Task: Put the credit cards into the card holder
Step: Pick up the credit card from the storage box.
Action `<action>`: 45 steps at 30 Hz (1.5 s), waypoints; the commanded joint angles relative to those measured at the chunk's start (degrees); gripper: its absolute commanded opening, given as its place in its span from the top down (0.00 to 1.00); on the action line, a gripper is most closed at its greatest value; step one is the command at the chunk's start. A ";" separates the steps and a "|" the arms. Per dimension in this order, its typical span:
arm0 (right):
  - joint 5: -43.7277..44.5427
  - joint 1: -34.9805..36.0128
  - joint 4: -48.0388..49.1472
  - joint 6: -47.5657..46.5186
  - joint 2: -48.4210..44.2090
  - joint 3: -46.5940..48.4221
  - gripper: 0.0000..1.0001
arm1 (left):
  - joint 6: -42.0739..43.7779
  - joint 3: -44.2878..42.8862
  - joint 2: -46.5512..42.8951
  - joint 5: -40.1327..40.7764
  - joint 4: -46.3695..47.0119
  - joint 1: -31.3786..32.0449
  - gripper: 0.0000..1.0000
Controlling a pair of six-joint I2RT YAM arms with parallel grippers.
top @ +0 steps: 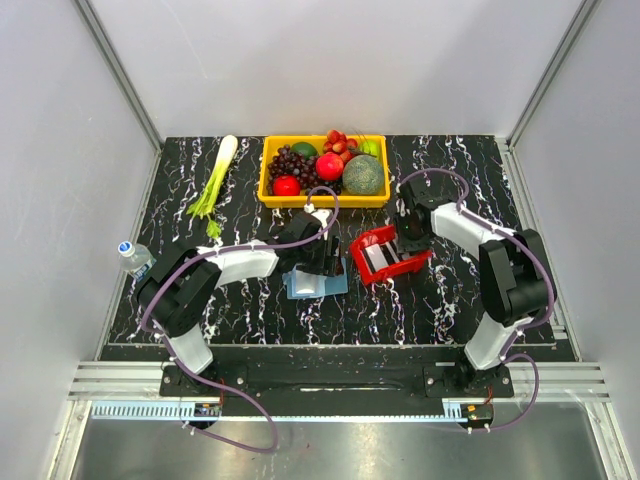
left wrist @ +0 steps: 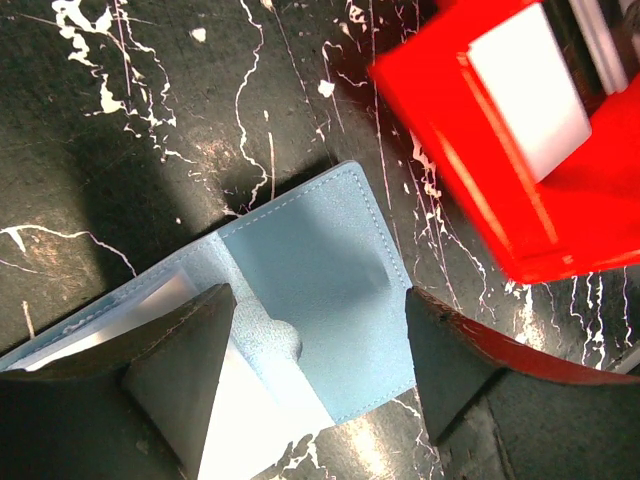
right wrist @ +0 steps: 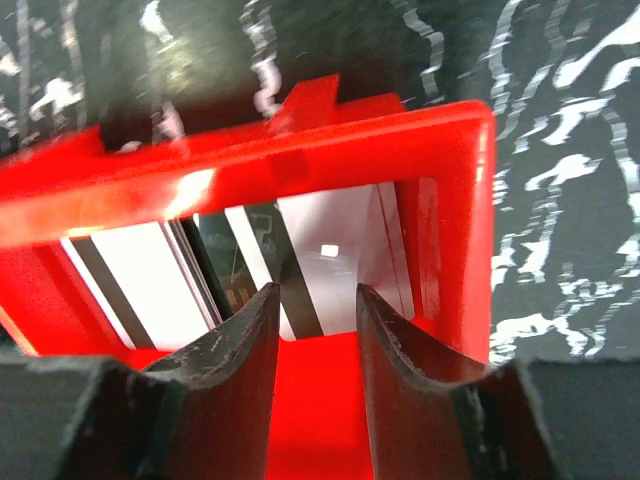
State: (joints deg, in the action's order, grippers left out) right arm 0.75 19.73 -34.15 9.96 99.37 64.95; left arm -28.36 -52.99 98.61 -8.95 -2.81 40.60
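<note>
Grained blue card holder (left wrist: 320,270) (open) beside glossy red tray (left wrist: 470,170).

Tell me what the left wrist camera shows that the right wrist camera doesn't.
Only the left wrist view: the blue card holder lying open on the table, a white card at its near edge, and the left end effector open over it.
Only the right wrist view: the inside of the red tray, holding white and dark-striped credit cards, with the right end effector parted above them, gripping nothing.
Both: the red tray, a white card inside it, and the black marbled table.
</note>
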 commanded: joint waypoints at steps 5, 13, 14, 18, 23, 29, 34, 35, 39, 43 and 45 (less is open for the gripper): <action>2.08 -3.55 4.88 -9.60 4.78 8.25 0.54 | 1.46 0.43 -2.45 -2.04 1.84 -0.26 0.27; -15.42 -3.55 3.21 -4.78 3.29 9.33 0.46 | 1.03 -0.18 -2.37 -3.44 2.63 -0.17 0.27; -16.48 -3.47 4.00 -4.25 2.94 7.84 0.45 | 0.85 -0.53 -2.11 -3.88 2.55 -0.17 0.27; -16.93 -2.94 5.41 -3.80 1.97 3.53 0.44 | 0.76 -1.76 -1.31 -5.20 3.95 -0.17 0.26; -13.17 0.13 10.07 -4.16 0.30 -0.61 0.41 | 0.50 -2.38 -0.70 -5.73 3.86 -0.17 0.26; -1.05 6.54 10.77 -6.35 2.14 -0.44 0.40 | 0.06 -1.68 -0.70 -5.46 3.78 -0.17 0.26; 7.24 7.52 10.60 -5.38 2.67 -1.40 0.57 | 0.15 -1.06 -1.22 -4.94 3.60 -0.26 0.26; 8.20 7.52 10.94 -5.21 2.41 -1.75 0.61 | 0.23 -0.97 -1.05 -5.02 3.60 -0.26 0.26; 8.48 7.52 11.56 -5.47 1.44 -2.28 0.87 | 0.41 -1.24 -0.35 -5.46 3.42 -0.26 0.26; 6.63 7.43 12.09 -5.30 0.30 -2.02 0.98 | 0.32 -1.15 -0.17 -5.38 3.51 -0.26 0.26; 5.05 7.52 12.44 -5.21 -0.93 -2.02 1.00 | 0.32 -1.06 -0.26 -5.38 3.51 -0.26 0.26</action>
State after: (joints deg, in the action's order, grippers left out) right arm 5.63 27.31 -23.00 4.82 101.10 63.51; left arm -27.70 -53.36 98.39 -13.32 -1.58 40.60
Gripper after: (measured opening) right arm 0.013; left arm 0.736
